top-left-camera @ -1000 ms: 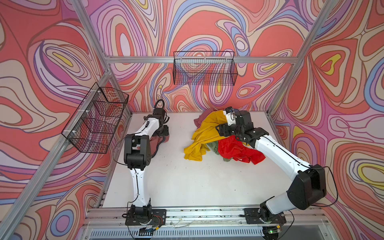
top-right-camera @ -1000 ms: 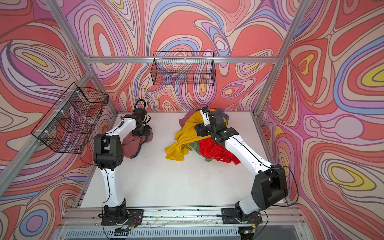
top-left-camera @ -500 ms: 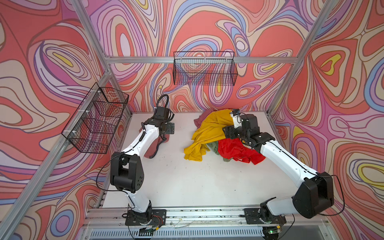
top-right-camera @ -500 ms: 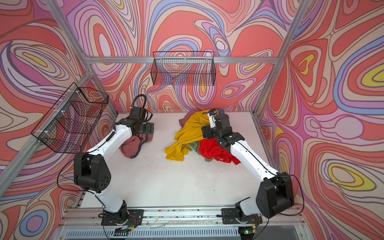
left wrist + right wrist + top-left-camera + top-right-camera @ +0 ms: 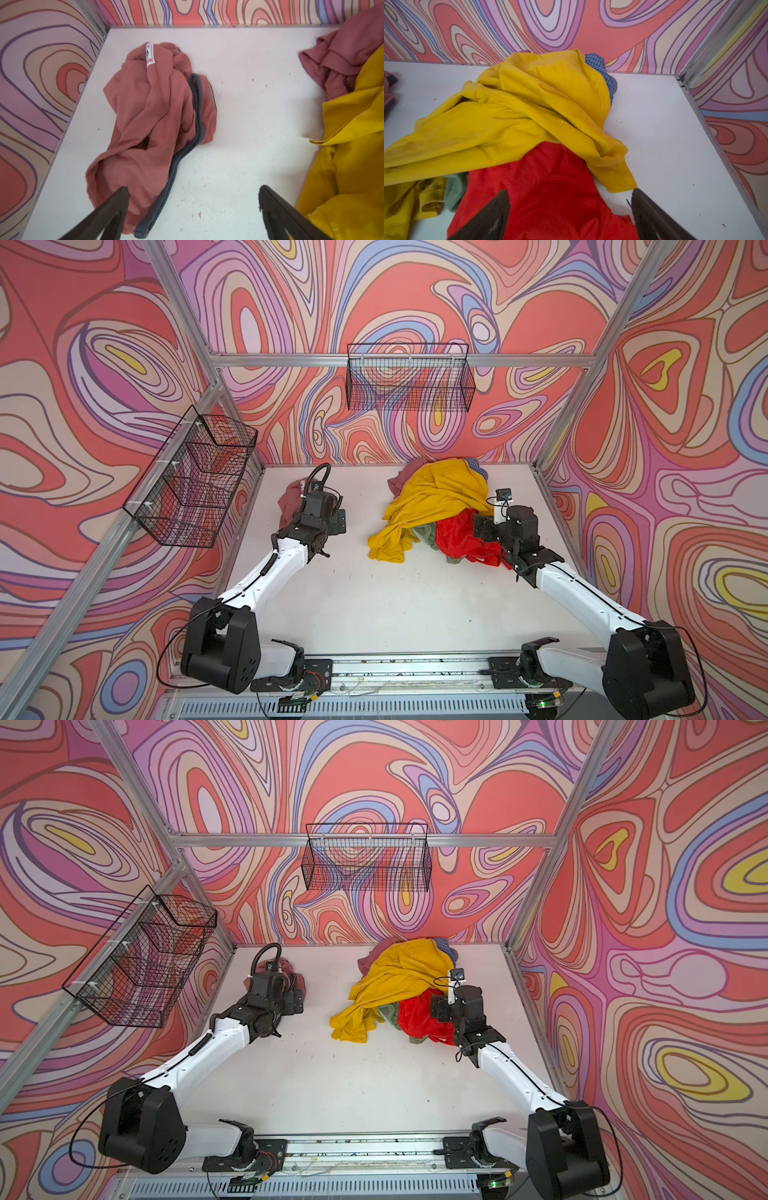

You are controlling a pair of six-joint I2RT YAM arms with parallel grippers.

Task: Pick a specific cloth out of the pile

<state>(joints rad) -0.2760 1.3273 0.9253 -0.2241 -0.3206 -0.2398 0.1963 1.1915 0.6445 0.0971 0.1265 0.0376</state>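
Black-fingered, my left gripper (image 5: 193, 188) is hanging wide open and empty at the near end of the rose-pink cloth (image 5: 158, 116), lying alone on the table (image 5: 249, 104); my right gripper (image 5: 570, 191) is gaping empty over the pile (image 5: 529, 108).

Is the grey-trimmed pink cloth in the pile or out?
Out: the cloth lies alone on the table, apart from the pile.

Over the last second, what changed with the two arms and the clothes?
The left arm and right arm drew back toward the front, elbows rising. The left fingers opened wide above the pink cloth, holding nothing; the right fingers slid off the yellow shirt to above the red garment, also opening. The cloth and the pile stayed where they lay.
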